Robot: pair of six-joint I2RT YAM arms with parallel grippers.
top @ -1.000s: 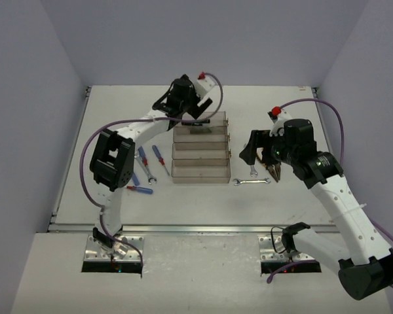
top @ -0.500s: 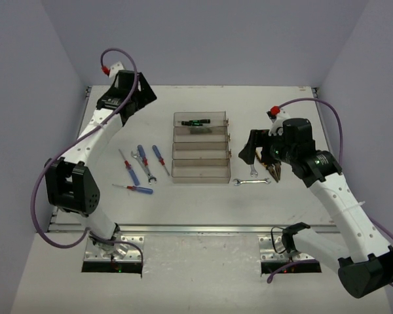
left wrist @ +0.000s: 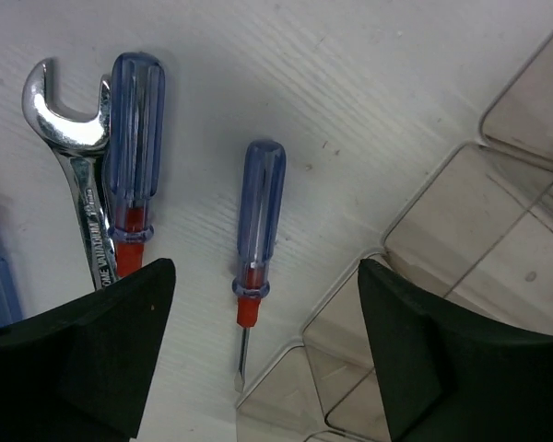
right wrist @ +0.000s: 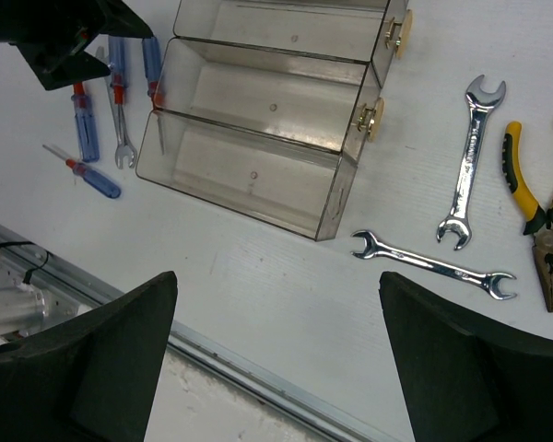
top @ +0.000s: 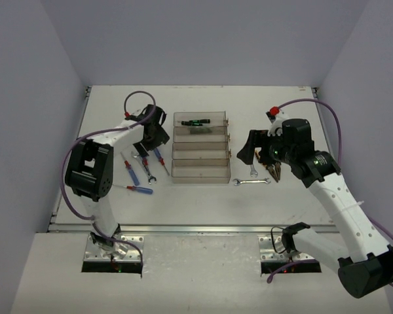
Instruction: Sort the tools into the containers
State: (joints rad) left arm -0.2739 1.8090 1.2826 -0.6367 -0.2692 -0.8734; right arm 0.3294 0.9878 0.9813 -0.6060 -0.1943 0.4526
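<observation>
Four clear trays (top: 201, 171) stand in a row mid-table. A black screwdriver with green marks (top: 196, 122) lies in the farthest one. My left gripper (top: 150, 135) is open and empty, low over the blue-and-red screwdrivers left of the trays. In the left wrist view its jaws (left wrist: 264, 276) straddle one screwdriver (left wrist: 260, 212), with another screwdriver (left wrist: 134, 138) and a silver wrench (left wrist: 74, 184) beside it. My right gripper (top: 255, 154) is open and empty, held above two wrenches (right wrist: 470, 166) (right wrist: 433, 267) and the yellow-handled pliers (right wrist: 539, 221) right of the trays (right wrist: 258, 138).
More blue-and-red screwdrivers (top: 126, 163) (top: 137, 189) and a wrench (top: 149, 171) lie left of the trays. The tray corner (left wrist: 424, 239) is close to my left gripper's right finger. A metal rail (right wrist: 258, 387) runs along the near table edge.
</observation>
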